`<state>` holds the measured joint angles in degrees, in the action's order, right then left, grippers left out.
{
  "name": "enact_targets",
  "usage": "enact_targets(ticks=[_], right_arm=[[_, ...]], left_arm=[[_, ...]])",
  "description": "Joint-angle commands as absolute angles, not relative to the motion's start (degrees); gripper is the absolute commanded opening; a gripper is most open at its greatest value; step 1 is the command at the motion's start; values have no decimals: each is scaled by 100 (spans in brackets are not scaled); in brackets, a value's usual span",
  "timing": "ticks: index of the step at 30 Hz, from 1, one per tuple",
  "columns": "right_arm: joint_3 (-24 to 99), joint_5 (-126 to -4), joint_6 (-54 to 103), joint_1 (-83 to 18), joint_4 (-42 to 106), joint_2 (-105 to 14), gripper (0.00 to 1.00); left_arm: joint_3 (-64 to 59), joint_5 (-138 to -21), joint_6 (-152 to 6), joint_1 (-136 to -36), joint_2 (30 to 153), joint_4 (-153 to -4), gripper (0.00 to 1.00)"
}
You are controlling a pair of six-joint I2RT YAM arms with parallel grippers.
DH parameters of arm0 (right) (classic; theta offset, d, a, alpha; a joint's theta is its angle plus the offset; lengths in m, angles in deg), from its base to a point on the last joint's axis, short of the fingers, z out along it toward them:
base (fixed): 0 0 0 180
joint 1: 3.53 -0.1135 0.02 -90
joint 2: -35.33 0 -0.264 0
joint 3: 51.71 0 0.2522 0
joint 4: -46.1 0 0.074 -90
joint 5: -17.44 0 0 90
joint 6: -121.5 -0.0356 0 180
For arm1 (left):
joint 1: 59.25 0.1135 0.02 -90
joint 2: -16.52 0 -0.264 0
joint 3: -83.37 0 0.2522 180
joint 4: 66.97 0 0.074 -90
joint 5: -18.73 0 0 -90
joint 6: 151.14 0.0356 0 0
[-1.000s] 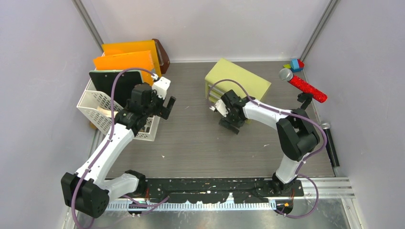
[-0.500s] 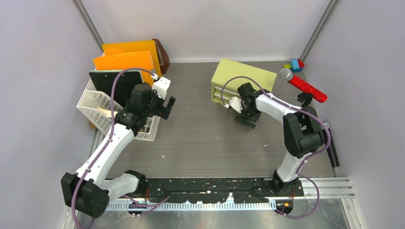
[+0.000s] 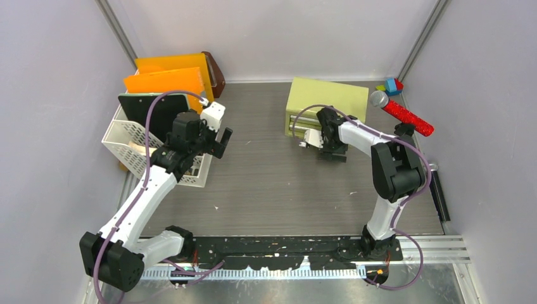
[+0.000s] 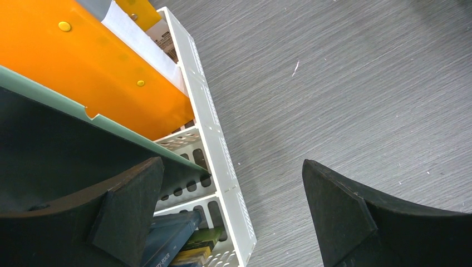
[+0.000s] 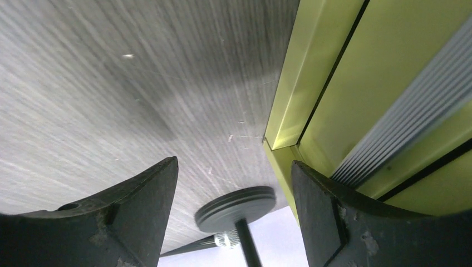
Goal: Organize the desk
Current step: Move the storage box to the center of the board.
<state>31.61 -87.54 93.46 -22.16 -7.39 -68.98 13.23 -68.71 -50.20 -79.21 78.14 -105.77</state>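
The desk (image 3: 266, 190) is a dark wood-grain top. My left gripper (image 3: 221, 142) hangs open at the near right corner of a white perforated basket (image 3: 123, 136). In the left wrist view the basket's corner (image 4: 222, 167) lies between the open jaws of that gripper (image 4: 231, 164), with nothing gripped. My right gripper (image 3: 334, 154) is open, just in front of the yellow-green drawer cabinet (image 3: 329, 98). In the right wrist view one fingertip (image 5: 317, 194) stands close against the cabinet's front (image 5: 378, 83). The desk (image 5: 139, 83) and a round black disc with a stem show between that gripper's jaws (image 5: 234, 161).
The basket holds orange folders (image 3: 168, 79), a dark board (image 3: 149, 111) and books (image 4: 167, 239). A red microphone (image 3: 405, 115) on a black stand (image 5: 236, 208), toy blocks (image 3: 392, 85) and a black microphone (image 3: 438, 193) lie along the right wall. A black rail (image 3: 285, 247) runs along the near edge.
My right gripper has swung to the right and back, and the cabinet has turned and shifted right with it, now squarer to the back wall. The left arm has not moved.
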Motion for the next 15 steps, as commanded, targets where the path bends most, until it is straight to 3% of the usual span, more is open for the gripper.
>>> enact_targets(ticks=[1,15], right_arm=[[3503,-9263,10307,-2160,324,-6995,80],[3032,-9167,10647,-2149,988,-6694,80]], left_arm=[[1290,-6802,-4977,-7893,7665,-10305,100],[1363,-6754,-4922,-7893,7662,-10237,100]])
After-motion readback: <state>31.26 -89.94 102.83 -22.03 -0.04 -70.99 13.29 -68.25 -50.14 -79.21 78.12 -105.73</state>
